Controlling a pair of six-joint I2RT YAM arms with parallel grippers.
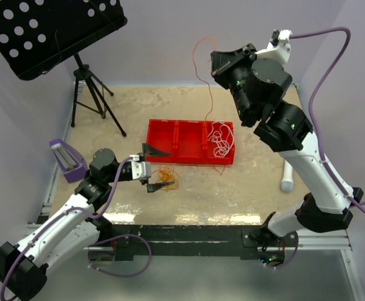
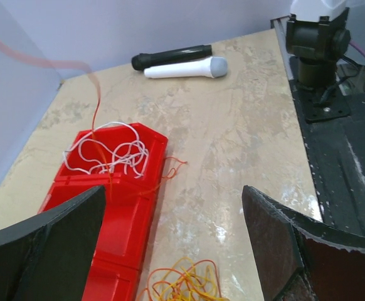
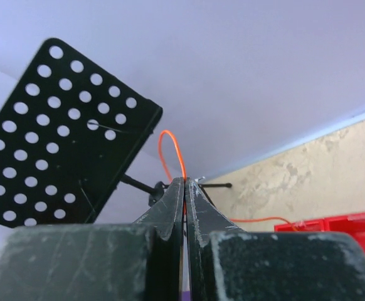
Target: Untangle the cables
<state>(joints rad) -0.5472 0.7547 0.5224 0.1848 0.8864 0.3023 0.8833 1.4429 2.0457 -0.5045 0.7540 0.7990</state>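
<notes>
A red tray (image 1: 181, 139) lies mid-table with a white cable (image 1: 220, 141) heaped in its right compartment. My right gripper (image 1: 215, 72) is raised high above the tray's far right corner. It is shut on a thin red-orange cable (image 1: 198, 56) that loops up and hangs down to the tray. In the right wrist view the cable (image 3: 170, 141) comes out of the shut fingertips (image 3: 177, 188). My left gripper (image 1: 158, 168) is open well above an orange-yellow cable heap (image 1: 165, 172) in front of the tray. In the left wrist view that heap (image 2: 182, 282) lies between the spread fingers (image 2: 51, 244), untouched.
A black perforated music stand (image 1: 51, 31) on a tripod (image 1: 91, 94) stands at the back left. A purple object (image 1: 66, 160) sits at the left edge. A white microphone (image 2: 182, 68) and a black one (image 2: 170, 58) lie near the right table edge.
</notes>
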